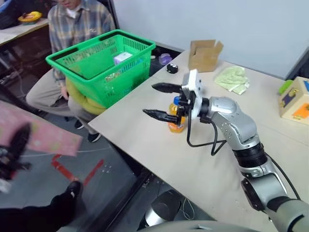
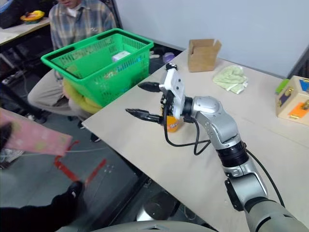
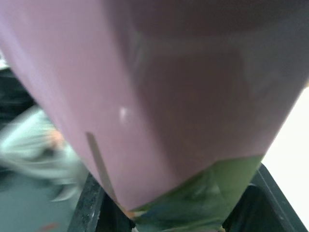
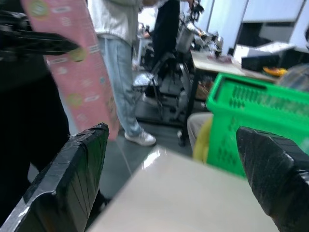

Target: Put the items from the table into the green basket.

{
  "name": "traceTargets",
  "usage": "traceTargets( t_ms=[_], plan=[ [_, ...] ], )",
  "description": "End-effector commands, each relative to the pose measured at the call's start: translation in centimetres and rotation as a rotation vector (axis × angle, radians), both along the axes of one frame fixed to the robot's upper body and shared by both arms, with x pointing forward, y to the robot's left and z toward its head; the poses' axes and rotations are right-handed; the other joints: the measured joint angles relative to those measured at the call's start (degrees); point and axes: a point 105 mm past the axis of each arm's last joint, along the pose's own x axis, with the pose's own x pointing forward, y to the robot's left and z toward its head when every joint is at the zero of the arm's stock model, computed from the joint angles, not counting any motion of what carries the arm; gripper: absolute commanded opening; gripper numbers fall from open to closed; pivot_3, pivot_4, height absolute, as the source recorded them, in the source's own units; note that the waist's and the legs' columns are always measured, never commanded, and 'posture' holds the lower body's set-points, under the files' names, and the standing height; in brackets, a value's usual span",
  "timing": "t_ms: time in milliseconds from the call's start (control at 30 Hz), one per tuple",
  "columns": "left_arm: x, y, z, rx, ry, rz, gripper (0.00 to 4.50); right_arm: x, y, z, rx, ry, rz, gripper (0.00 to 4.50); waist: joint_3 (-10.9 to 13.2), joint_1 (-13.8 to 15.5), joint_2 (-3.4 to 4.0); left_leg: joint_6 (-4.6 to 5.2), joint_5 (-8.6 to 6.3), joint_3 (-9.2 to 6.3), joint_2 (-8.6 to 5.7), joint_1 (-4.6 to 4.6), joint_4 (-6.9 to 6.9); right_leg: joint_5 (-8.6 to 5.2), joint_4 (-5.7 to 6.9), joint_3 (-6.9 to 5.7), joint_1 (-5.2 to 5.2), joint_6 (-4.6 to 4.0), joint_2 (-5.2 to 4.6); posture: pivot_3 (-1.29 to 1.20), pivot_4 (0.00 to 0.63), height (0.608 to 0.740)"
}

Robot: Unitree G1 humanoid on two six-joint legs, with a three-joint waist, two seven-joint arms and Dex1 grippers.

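**Pink carton held off the table edge, bottle upright on the tabletop**

Long flat pink carton (image 1: pixel 41 134) with small printed pictures: clamped at 1 end in the closed black fingers of the left gripper (image 1: pixel 12 154), out past the table's near-left edge, over the floor. Long axis close to level in the head views, running from the gripper toward the table; broad face turned up. Seen close in the left wrist view as a pale pink face with a green printed patch near the fingers. No writing legible on it.

Small orange-drink bottle (image 1: pixel 175 122) with a blue cap: standing upright on the large pale beige matte table (image 1: pixel 159 159), near the edge facing the basket, partly hidden behind the right gripper. Label not readable.

Right gripper (image 1: pixel 159 100): 2 black fingers spread wide, gripping nothing, pointing sideways toward the table edge, raised just in front of the bottle.

Bright green plastic lattice basket (image 1: pixel 126 82) with dark rim handles: beyond the table's edge, resting on the lap of a seated person in a plaid shirt (image 1: pixel 79 21). Inside it, a small pale box (image 1: pixel 122 57), print too small to read.

Farther along the table: open brown cardboard box (image 1: pixel 204 54), crumpled pale green cloth (image 1: pixel 231 79), wooden toy box with coloured panels (image 1: pixel 295 100).
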Motion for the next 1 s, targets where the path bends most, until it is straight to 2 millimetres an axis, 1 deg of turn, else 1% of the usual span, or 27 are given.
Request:
traceTargets(
  t_ms=[33,67,167,267,400,433,500,533,600,633,700,767,867,933,1000],
  plan=[
    [2.6,4.7,4.9,0.059,-0.046,0.015,1.89,-1.2,0.1,3.2,0.074,-0.048,-0.022,4.47,0.0,1.0,0.01,-0.06,-0.02,-0.02,0.08,-0.07,-0.01,-0.07,0.04,-0.30,0.03,-0.09,-0.02,0.53,0.000,0.740],
    [3.3,5.5,5.7,0.071,-0.046,0.011,1.89,-1.2,0.2,3.4,0.082,-0.048,-0.036,4.47,-0.1,0.9,-0.08,-0.28,-0.01,0.04,0.39,-0.08,-0.04,-0.17,-0.02,-0.55,0.02,-0.26,0.09,0.51,0.000,0.740],
    [5.2,7.7,8.2,0.111,-0.053,-0.008,1.89,-0.9,0.1,4.1,0.103,-0.034,-0.089,4.47,-0.1,-1.2,-0.15,-0.42,-0.05,0.38,0.63,0.03,-0.04,-0.18,0.02,-0.66,0.03,-0.30,0.10,0.46,0.000,0.740],
    [7.2,8.9,10.4,0.148,-0.060,-0.038,1.89,-0.4,0.1,4.7,0.124,-0.033,-0.155,4.47,-0.1,-3.8,-0.17,-0.50,-0.02,0.74,0.94,0.09,-0.07,-0.18,0.01,-0.85,0.01,-0.31,0.09,0.42,0.000,0.740],
    [9.1,10.7,11.7,0.177,-0.082,-0.028,1.89,-0.1,0.4,5.8,0.151,-0.041,-0.216,4.47,-0.1,-7.6,-0.20,-0.78,0.15,1.04,1.37,0.10,-0.07,-0.13,0.02,-1.27,-0.03,-0.33,0.09,0.40,0.000,0.740],
    [9.5,11.0,12.0,0.188,-0.091,-0.020,1.89,-0.2,0.5,6.1,0.161,-0.044,-0.221,4.47,-0.2,-8.3,-0.24,-0.83,0.18,1.07,1.40,0.09,-0.07,0.07,0.02,-1.31,-0.05,-0.60,0.09,0.40,0.000,0.740],
    [10.3,11.8,12.5,0.203,-0.104,0.010,1.89,-0.4,0.7,6.4,0.169,-0.049,-0.224,4.47,-0.2,-9.7,-0.36,-0.93,0.25,1.19,1.53,0.13,-0.07,0.41,0.12,-1.39,-0.11,-0.83,0.12,0.40,0.000,0.740],
    [10.8,12.2,12.7,0.218,-0.108,0.035,1.89,-0.5,0.9,6.4,0.169,-0.054,-0.220,4.47,-0.3,-10.4,-0.46,-0.94,0.24,1.20,1.61,0.12,-0.07,0.41,0.18,-1.42,-0.16,-0.82,0.23,0.35,0.000,0.740],
    [11.8,12.8,13.2,0.199,-0.136,0.082,1.89,-0.6,1.0,6.4,0.170,-0.053,-0.213,4.47,-0.4,-11.7,-0.70,-0.92,0.25,1.14,1.86,0.10,-0.09,0.49,0.20,-1.38,-0.17,-0.92,0.53,0.35,0.000,0.740],
    [12.5,12.8,13.1,0.204,-0.134,0.096,1.89,-0.6,1.1,6.3,0.168,-0.054,-0.211,4.47,-0.5,-12.1,-0.77,-0.94,0.24,1.11,1.98,0.13,-0.08,0.58,0.23,-1.38,-0.16,-1.09,0.66,0.34,0.000,0.740],
    [13.5,13.0,12.6,0.219,-0.111,0.139,1.89,-0.7,1.3,6.2,0.166,-0.055,-0.202,4.47,-0.5,-12.8,-0.84,-0.95,0.24,1.07,2.02,0.13,-0.09,0.61,0.35,-1.39,-0.18,-1.14,0.71,0.33,0.000,0.740],
    [14.2,13.1,12.0,0.238,-0.086,0.166,1.89,-0.8,1.2,6.2,0.166,-0.060,-0.197,4.47,-0.5,-14.3,-0.83,-0.94,0.24,1.05,2.08,0.15,-0.09,0.60,0.40,-1.41,-0.18,-1.14,0.76,0.31,0.000,0.740],
    [14.9,13.3,10.8,0.224,-0.072,0.204,1.89,-1.0,1.2,6.4,0.177,-0.064,-0.188,4.47,-0.5,-16.6,-0.86,-0.93,0.24,1.06,2.10,0.17,-0.03,0.60,0.54,-1.38,-0.19,-1.15,0.75,0.29,0.000,0.740],
    [14.9,14.1,9.6,0.240,-0.030,0.265,1.89,-1.3,1.2,6.5,0.186,-0.066,-0.177,4.47,-0.6,-18.1,-0.90,-0.94,0.24,1.05,2.13,0.18,0.08,0.60,0.64,-1.38,-0.19,-1.15,0.75,0.26,0.000,0.740],
    [14.8,14.3,9.2,0.270,-0.016,0.285,2.46,-1.6,1.2,6.6,0.192,-0.070,-0.161,4.50,-0.5,-20.0,-0.92,-0.94,0.24,1.03,2.14,0.18,0.19,0.60,0.78,-1.37,-0.19,-1.16,0.75,0.25,0.000,0.740]
  ],
)
